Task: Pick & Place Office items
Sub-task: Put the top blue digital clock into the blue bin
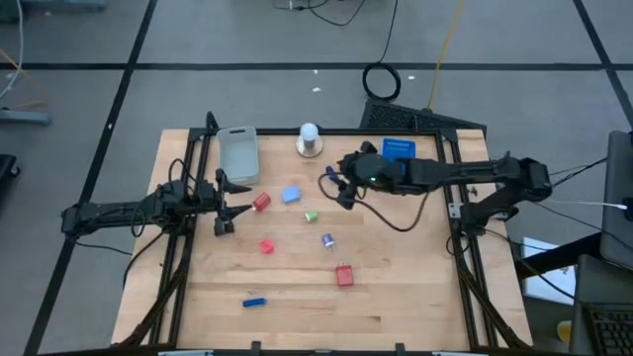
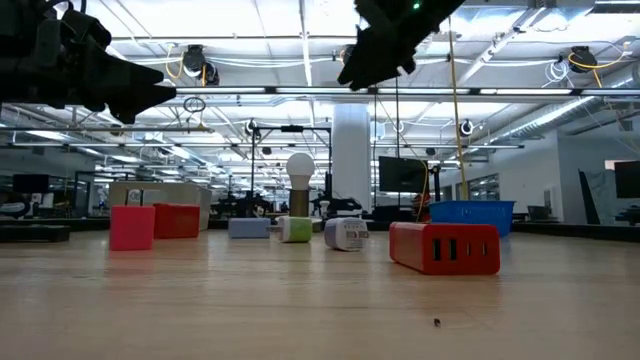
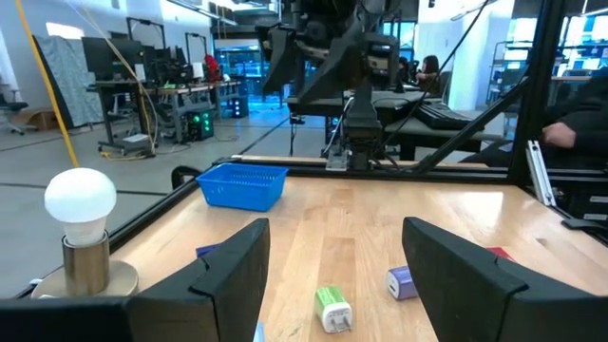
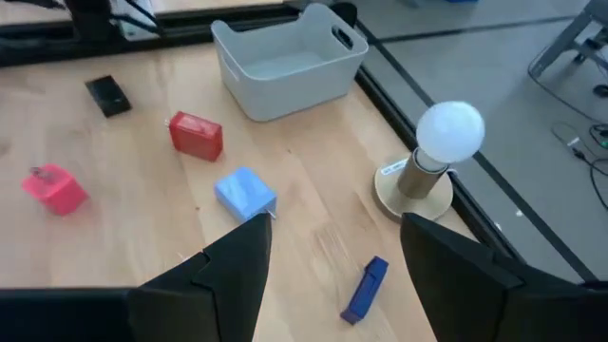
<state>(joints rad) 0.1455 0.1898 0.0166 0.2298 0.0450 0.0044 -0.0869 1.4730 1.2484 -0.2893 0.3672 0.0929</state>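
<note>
Progress: we judge the task barely begun; every office item we see lies loose on the bench (image 1: 396,297).
Items: red block (image 1: 261,203), light blue block (image 1: 291,195), green piece (image 1: 311,217), purple piece (image 1: 327,240), pink block (image 1: 266,246), red charger (image 1: 344,275), blue stick (image 1: 254,303).
Grey tray (image 4: 285,57): far left, we see nothing in it.
Blue tray (image 3: 241,183): far right, contents hidden.
Left gripper (image 1: 224,205): released, holding nothing, left of the red block.
Right gripper (image 4: 328,261): released, holding nothing, right of the light blue block.
</note>
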